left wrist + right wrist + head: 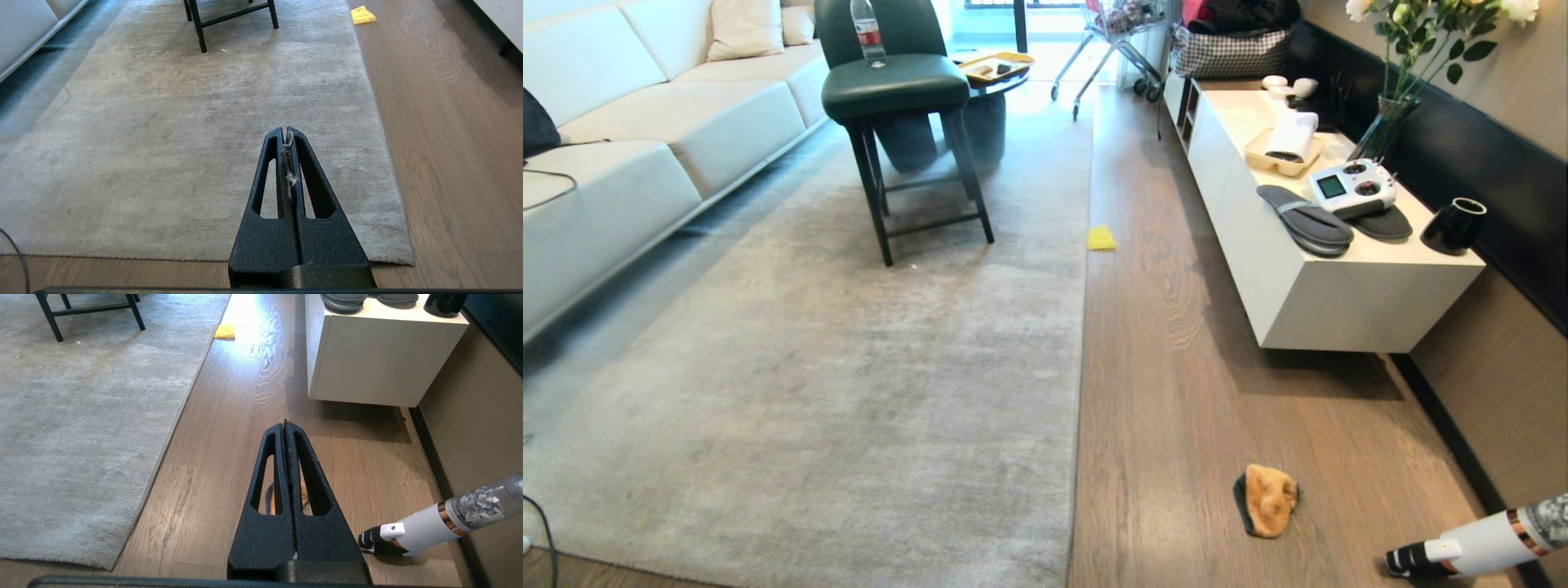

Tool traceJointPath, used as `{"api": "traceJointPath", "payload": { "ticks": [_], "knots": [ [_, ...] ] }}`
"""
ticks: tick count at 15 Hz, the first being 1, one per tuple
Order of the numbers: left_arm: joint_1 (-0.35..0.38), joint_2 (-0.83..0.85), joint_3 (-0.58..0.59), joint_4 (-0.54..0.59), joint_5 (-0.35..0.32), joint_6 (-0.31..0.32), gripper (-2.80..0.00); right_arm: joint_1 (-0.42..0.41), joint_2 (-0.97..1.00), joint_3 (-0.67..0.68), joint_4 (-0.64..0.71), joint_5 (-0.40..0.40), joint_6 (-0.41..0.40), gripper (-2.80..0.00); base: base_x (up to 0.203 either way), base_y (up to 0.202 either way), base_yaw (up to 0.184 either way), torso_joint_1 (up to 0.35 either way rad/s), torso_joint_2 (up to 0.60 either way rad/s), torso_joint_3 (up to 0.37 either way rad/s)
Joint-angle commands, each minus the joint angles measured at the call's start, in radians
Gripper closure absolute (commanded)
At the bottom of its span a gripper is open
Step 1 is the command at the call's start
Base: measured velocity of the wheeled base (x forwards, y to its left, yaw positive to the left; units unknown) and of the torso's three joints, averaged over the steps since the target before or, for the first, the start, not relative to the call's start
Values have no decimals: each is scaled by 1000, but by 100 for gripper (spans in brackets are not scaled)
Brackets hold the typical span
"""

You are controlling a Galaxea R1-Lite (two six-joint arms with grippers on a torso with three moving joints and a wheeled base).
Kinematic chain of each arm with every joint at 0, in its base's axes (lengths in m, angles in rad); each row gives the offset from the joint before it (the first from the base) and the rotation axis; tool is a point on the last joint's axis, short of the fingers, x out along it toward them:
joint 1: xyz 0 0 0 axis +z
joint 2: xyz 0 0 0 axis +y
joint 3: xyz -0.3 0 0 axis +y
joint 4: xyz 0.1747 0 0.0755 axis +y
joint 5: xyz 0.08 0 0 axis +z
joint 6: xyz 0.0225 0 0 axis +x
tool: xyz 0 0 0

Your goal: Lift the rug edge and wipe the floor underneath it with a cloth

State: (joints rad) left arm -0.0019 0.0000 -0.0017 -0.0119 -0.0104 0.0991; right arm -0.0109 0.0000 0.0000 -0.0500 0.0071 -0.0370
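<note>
Ahead of your left gripper and off to its left runs a white sofa [645,139]; straight ahead stands a dark green chair [894,90]. Beyond your right gripper, a white low cabinet [1307,286] lines the brown wall [1503,367]. Daylight glares from the far doorway [1021,24].

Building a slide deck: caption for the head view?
Orange cloth lies on wood floor beside the flat rug edge, untouched.
</note>
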Motion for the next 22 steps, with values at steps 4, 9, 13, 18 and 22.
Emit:
{"api": "traceJointPath", "payload": {
  "ticks": [4, 9, 13, 18, 22],
  "knots": [
    [0, 0, 2, 0, 0, 1, 0, 0, 0, 0, -1, -1, 5, 0, 0, 0, 0, -43, -200, -253],
    [-1, 0, 0, 0, 0, 1, 0, 0, 0, 0, -1, -1, 5, 0, 0, 0, 0, -23, -406, -434],
    [0, 0, 0, 0, 0, 1, 0, 0, 0, 0, -1, -1, 2, 0, 0, 0, 0, 29, -436, -400],
    [0, 0, 0, 0, 0, 1, 0, 0, 0, 0, -1, -1, 3, 0, 0, 0, 0, 100, -458, -370],
    [0, 0, 1, 0, 0, 1, 0, 0, 1, 0, -1, -1, 2, 0, 0, 0, 0, 155, -483, -359]
  ]
}}
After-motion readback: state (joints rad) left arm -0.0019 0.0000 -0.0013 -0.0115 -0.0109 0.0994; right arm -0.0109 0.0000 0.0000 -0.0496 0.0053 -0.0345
